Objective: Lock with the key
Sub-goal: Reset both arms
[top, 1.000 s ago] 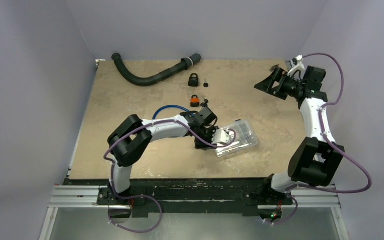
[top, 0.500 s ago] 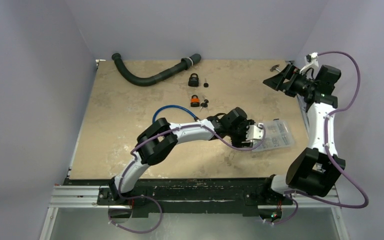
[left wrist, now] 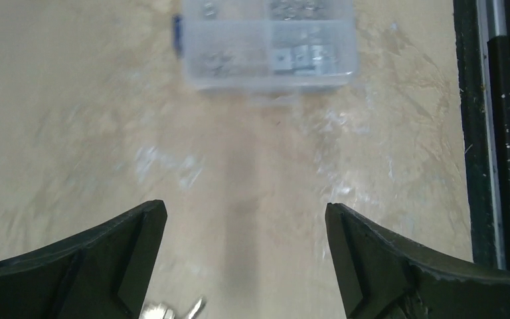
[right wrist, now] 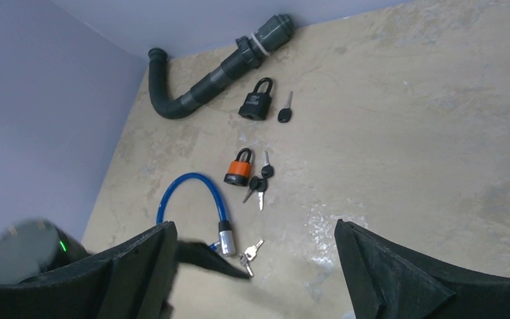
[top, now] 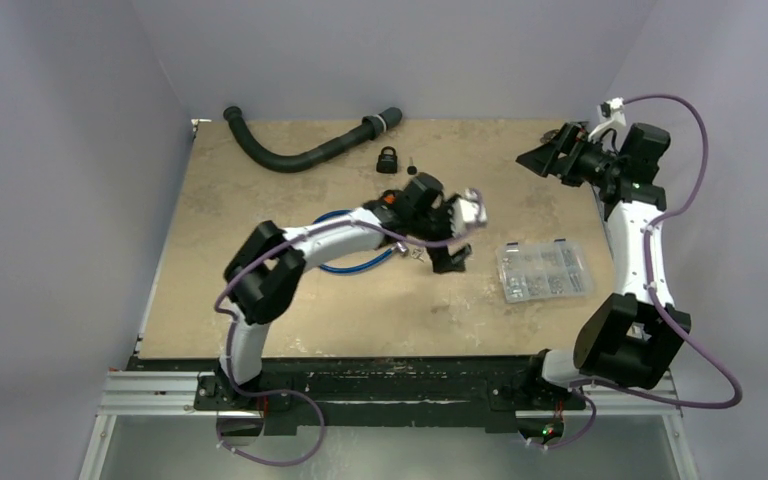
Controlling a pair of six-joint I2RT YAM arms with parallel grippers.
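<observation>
Altogether, two padlocks [right wrist: 255, 101], one blue cable lock [right wrist: 224, 234], perhaps three key sets [right wrist: 259, 181]

The table [top: 210, 230] has a mottled, stone-look top with a faint sheen. The box [top: 544, 270] is clear glossy plastic (small bright metal parts [left wrist: 292, 56] inside). The hose [right wrist: 220, 74] looks like matt black ribbed plastic; the cable lock [right wrist: 192, 175] wears a glossy blue coat, its keys [right wrist: 249, 252] bare silvery metal.
</observation>
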